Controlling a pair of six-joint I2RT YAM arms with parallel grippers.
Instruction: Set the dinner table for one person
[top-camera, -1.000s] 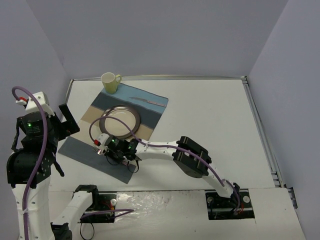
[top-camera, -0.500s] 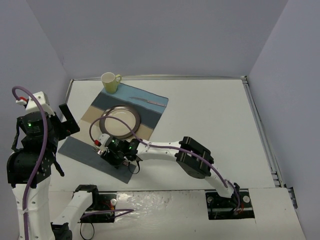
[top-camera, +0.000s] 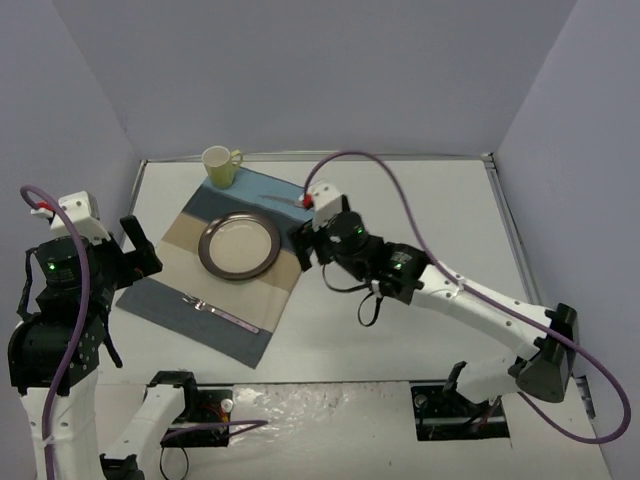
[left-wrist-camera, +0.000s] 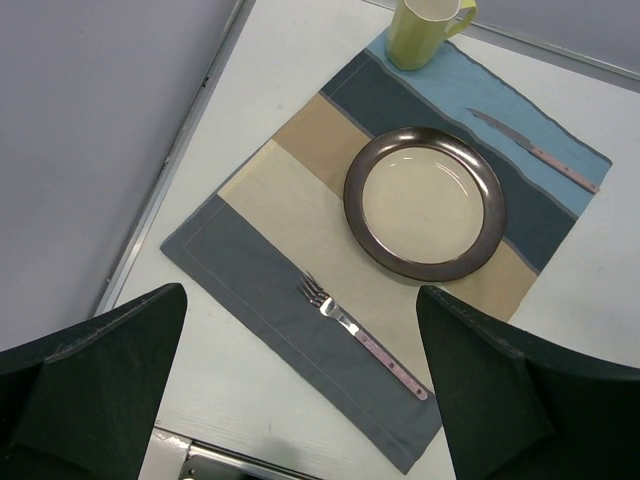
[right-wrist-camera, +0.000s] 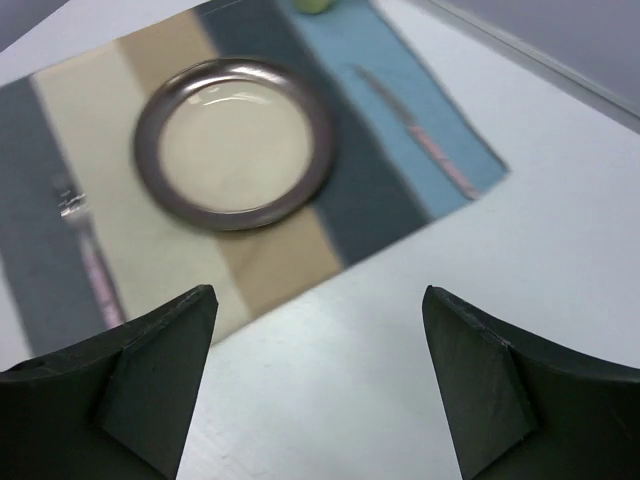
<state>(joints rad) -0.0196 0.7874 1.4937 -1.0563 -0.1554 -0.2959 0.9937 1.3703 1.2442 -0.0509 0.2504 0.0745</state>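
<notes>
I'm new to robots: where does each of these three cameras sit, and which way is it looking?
Top external: fixed above and behind the arms, looking down at the dinner table; both arms, left end effector and right end effector show.
Left wrist: on the left arm, looking down at the placemat; its two dark fingers frame the bottom.
Right wrist: on the right arm, looking down at the plate; its fingers show below.
Shared: both wrist views show plate, fork, knife.

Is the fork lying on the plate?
No, the fork lies on the placemat's grey stripe, beside the plate and apart from it.
</notes>
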